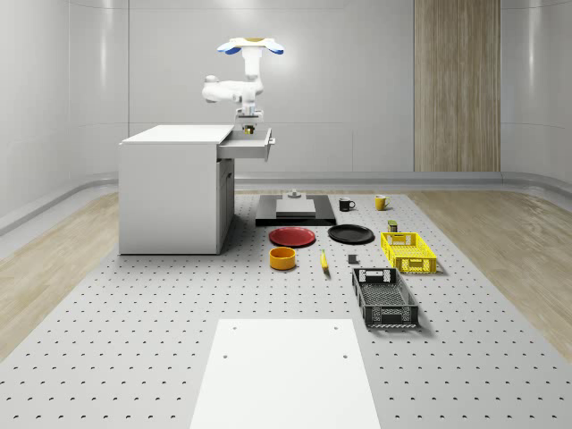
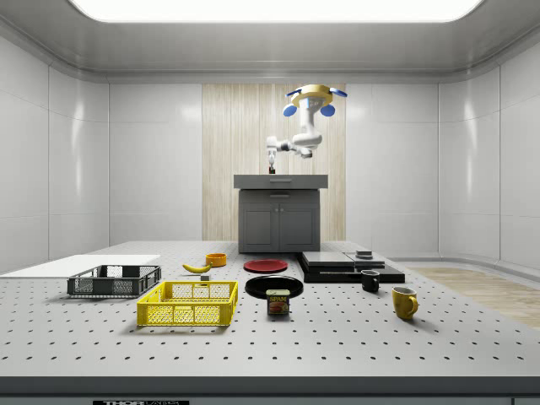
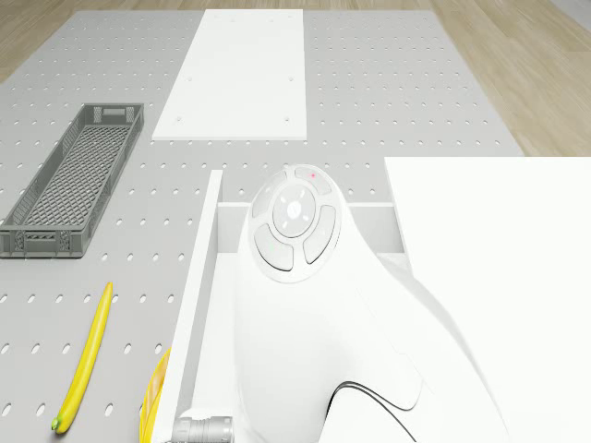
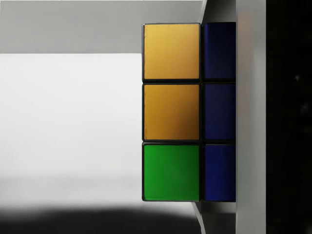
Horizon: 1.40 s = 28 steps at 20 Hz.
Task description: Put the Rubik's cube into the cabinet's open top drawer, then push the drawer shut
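The Rubik's cube (image 4: pixel 171 112) shows orange, green and blue squares close under the wrist camera, over the pale drawer floor and beside a grey wall. In the whole-scene view the cube (image 1: pixel 248 130) sits at the rim of the open top drawer (image 1: pixel 259 148) of the white cabinet (image 1: pixel 174 192), directly under my gripper (image 1: pixel 248 119). The drone (image 1: pixel 253 45) hovers above the drawer with the arm reaching down. From the side, the drone (image 2: pixel 310 97) is over the cabinet (image 2: pixel 278 215), and the gripper (image 2: pixel 272 160) hangs just above the cube (image 2: pixel 272 170).
On the perforated table in front of the cabinet lie a red plate (image 1: pixel 292 236), a black plate (image 1: pixel 350 234), an orange bowl (image 1: pixel 282 258), a banana (image 1: pixel 323 261), a yellow crate (image 1: pixel 408 252) and a grey crate (image 1: pixel 384 298). Two mugs (image 1: pixel 347 205) stand behind them.
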Tool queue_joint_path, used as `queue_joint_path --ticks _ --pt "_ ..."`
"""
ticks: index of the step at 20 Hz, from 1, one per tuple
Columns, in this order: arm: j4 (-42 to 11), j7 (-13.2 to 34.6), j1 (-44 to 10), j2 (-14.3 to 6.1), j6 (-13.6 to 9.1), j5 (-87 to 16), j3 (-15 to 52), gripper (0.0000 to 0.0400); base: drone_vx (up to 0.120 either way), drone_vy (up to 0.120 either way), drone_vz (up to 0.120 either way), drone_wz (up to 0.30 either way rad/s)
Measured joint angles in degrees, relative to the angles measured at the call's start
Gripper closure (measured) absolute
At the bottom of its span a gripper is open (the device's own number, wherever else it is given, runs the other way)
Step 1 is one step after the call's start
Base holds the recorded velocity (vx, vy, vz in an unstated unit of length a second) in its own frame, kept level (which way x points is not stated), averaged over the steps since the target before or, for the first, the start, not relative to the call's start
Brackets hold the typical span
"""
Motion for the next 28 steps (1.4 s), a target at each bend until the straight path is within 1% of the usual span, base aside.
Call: queue_joint_path --ticks 7,14,15,16,19,22,24,28 --pt "1.7 0.2 -1.3 0.4 1.9 -6.5 -6.8 0.0075 0.000 0.000 0.000 0.000" --pt "3.8 0.3 -2.7 1.4 3.5 -12.1 -12.7 0.0075 0.000 0.000 0.000 0.000" --pt "4.1 0.3 -2.9 1.6 3.6 -12.7 -13.2 0.0069 0.000 0.000 0.000 0.000" --pt "4.3 0.3 -3.0 1.7 3.7 -13.2 -13.8 0.0054 0.000 0.000 0.000 0.000" --pt "4.4 0.2 -2.9 2.1 3.4 -13.6 -14.0 0.0025 0.000 0.000 0.000 0.000" --pt "3.7 0.0 -2.3 2.4 2.6 -12.5 -12.7 0.0012 0.000 0.000 0.013 0.000" --pt "3.2 -0.1 -1.8 2.5 1.9 -11.5 -11.6 0.0007 0.000 0.000 0.120 0.000" --pt "2.6 -0.3 -1.3 2.8 1.0 -10.3 -10.1 0.0003 -0.110 0.110 0.120 0.000"
